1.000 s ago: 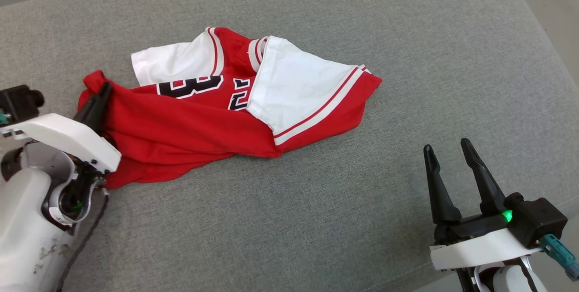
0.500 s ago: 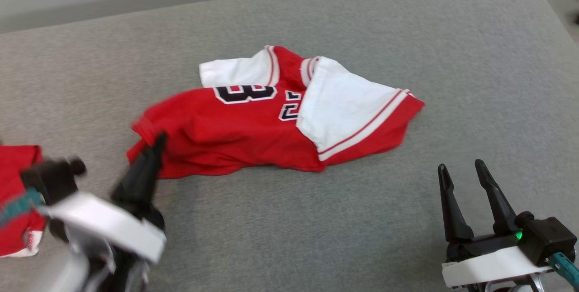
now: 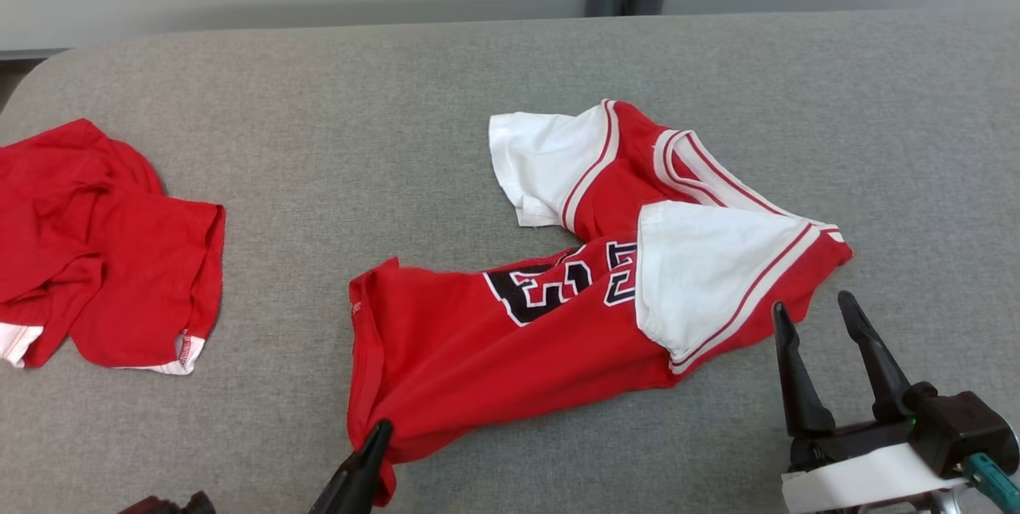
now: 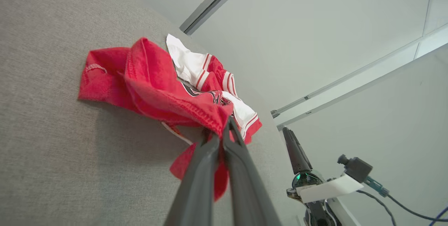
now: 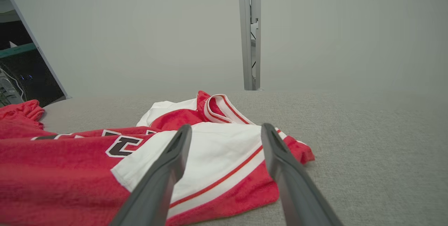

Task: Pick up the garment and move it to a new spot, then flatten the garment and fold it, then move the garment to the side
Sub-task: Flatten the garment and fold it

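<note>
The left tool point(image 4: 224, 129) is clenching the garment point(image 3: 478, 355) by its hem, relocating it; the released right tool point(image 3: 813, 305) is awaiting flattening.

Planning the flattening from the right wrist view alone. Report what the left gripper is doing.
Observer: The left gripper is shut on one corner of the jersey, pinching its red hem at the end away from the sleeves.
Operator: Describe how the rest of that hem lies.
Observer: The hem's other corner rests on the grey surface, apart from the gripper. The hem runs creased between the two corners.
</note>
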